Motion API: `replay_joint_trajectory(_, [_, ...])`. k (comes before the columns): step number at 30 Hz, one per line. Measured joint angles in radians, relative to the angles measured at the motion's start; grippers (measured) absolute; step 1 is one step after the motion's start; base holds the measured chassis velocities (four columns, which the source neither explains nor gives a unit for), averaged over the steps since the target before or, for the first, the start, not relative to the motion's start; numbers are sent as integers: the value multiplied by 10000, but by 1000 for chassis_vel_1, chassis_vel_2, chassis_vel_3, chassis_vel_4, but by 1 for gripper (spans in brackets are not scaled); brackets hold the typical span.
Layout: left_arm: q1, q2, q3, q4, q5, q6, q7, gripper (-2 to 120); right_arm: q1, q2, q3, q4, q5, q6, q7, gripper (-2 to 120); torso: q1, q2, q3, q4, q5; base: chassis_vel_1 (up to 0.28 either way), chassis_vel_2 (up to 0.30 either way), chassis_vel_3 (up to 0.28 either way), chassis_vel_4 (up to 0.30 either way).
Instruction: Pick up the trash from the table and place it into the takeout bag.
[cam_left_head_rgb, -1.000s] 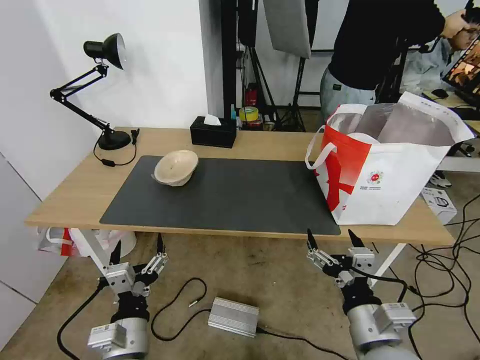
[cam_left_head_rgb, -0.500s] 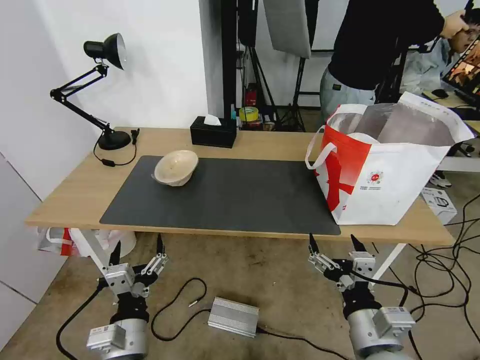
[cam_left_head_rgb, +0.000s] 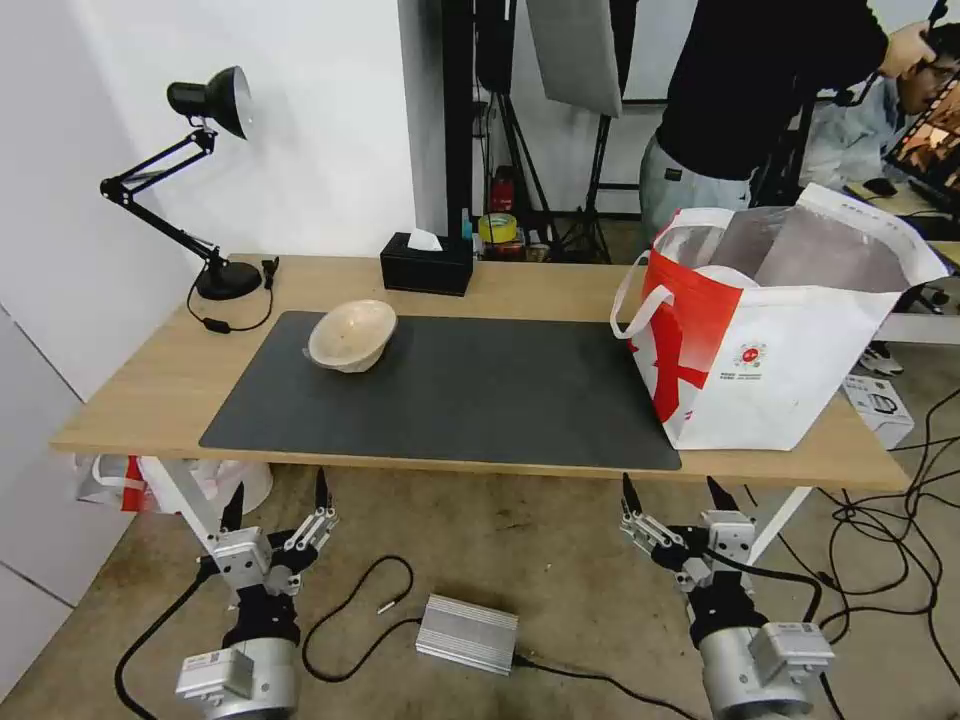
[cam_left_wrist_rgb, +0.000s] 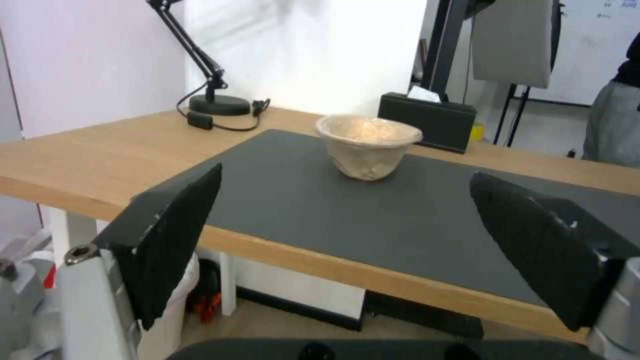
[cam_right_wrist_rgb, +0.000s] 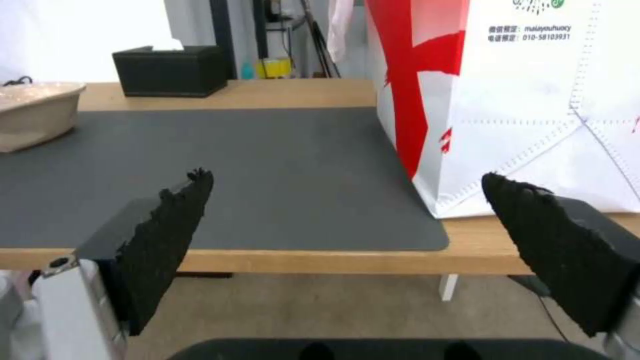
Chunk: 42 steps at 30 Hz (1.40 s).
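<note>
Light-wood table (cam_left_head_rgb: 150, 385), grey mat (cam_left_head_rgb: 480, 390); bag (cam_left_head_rgb: 790, 330) stands open at its right end, something white already inside. Paper bowl (cam_left_head_rgb: 352, 335) sits on the mat's far left corner. Your left gripper (cam_left_head_rgb: 275, 492) is in front of and higher than the near edge, jaws spread, empty; right gripper (cam_left_head_rgb: 672, 490) likewise. Move left forward over the edge first, then pinch the bowl's rim.
</note>
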Motion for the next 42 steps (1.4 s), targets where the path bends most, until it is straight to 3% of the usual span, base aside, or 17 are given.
replay_joint_trajectory(23, [114,-72,-18,-138,49,-58,13,100,-53,-13,-12,64,62,-62,30,100,0,0,0,0,0,0,0,0,0])
replay_joint_trajectory(42, [-7,311,-214,-557,-342,-106,37,100,-46,-15,-13,64,75,-60,29,100,0,0,0,0,0,0,0,0,0])
